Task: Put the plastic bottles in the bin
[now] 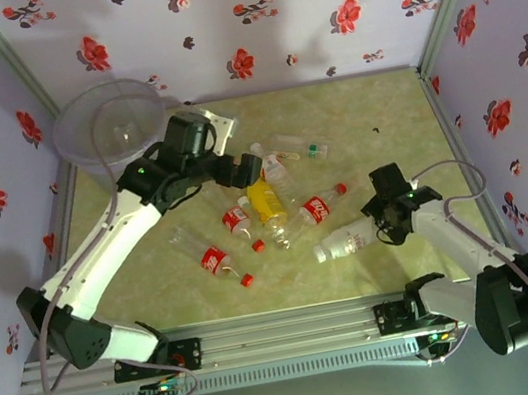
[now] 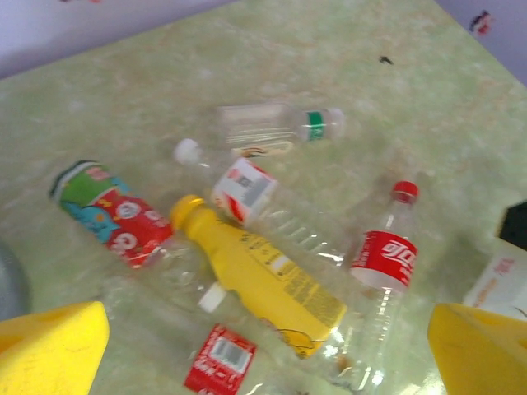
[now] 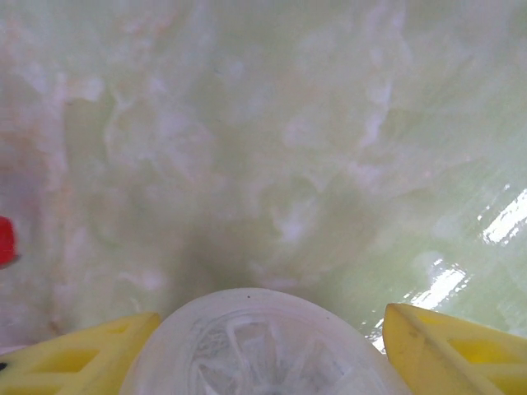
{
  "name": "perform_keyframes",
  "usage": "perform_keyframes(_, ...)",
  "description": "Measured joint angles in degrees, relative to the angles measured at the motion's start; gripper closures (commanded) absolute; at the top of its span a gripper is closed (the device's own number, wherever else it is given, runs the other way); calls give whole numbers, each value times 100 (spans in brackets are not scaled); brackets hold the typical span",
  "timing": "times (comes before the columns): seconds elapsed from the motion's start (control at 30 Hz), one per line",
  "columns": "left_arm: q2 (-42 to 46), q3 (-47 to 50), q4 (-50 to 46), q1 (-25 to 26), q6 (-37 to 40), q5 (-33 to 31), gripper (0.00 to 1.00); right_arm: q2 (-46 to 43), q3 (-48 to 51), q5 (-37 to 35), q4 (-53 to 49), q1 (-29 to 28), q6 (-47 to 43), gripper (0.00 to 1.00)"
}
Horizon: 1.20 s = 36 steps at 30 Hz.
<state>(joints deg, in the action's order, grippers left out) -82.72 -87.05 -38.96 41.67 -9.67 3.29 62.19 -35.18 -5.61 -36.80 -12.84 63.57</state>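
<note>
- Left gripper [image 1: 249,169] [image 2: 268,317]: jaws stood fully apart and empty, poised above the bottle cluster; its yellow fingers [image 2: 49,350] framed the wrist view.
- Right gripper [image 1: 387,225] [image 3: 272,321]: jaws part-open, straddling the base end of a pale-labelled bottle [image 1: 347,240] [image 3: 255,350] that lay on the table [image 1: 415,132]; both fingers met the bottle's wall.
- Bin [image 1: 109,122]: upright in the far-left corner, well apart from the bottles; the left arm crossed its near rim in the top view.
- Cluster at mid-table: yellow bottle [image 1: 265,200] [image 2: 255,276] lay central; a white-capped bottle [image 2: 247,193] lay just beside it; a red-capped bottle [image 1: 318,207] [image 2: 383,259] lay to its right; a cartoon-labelled bottle [image 2: 111,214] lay to its left; a green-capped bottle [image 1: 298,146] [image 2: 280,123] lay farther back, apart.
- A red-labelled bottle [image 1: 215,258] lay nearer the arms, separate from the cluster.
- Floral walls [image 1: 313,7] enclosed the table on three sides; a dark speck [image 1: 375,128] marked its surface.
</note>
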Motion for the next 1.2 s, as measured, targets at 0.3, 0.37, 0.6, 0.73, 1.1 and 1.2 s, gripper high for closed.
perform_keyframes(0.3, -979, -219, 157, 734, 673, 1429, 0, 142, -1027, 267, -48, 127, -496, 38)
perform_keyframes(0.37, -1209, -240, 188, 857, 804, 1707, 0, 157, -1231, 369, 94, 81, -564, 38)
perform_keyframes(0.6, -1722, -542, 214, 1008, 855, 2262, 0, 452, -1895, 520, 455, -343, -772, 38)
perform_keyframes(0.73, -1902, -815, 164, 1029, 852, 2284, 0, 610, -2138, 592, 590, -522, -859, 38)
perform_keyframes(1.1, -2479, -1211, -26, 1095, 841, 2020, 8, 638, -2260, 802, 857, -699, -874, 40)
perform_keyframes(1.2, -2566, -1316, -57, 1095, 837, 1971, 16, 638, -2260, 863, 914, -699, -874, 41)
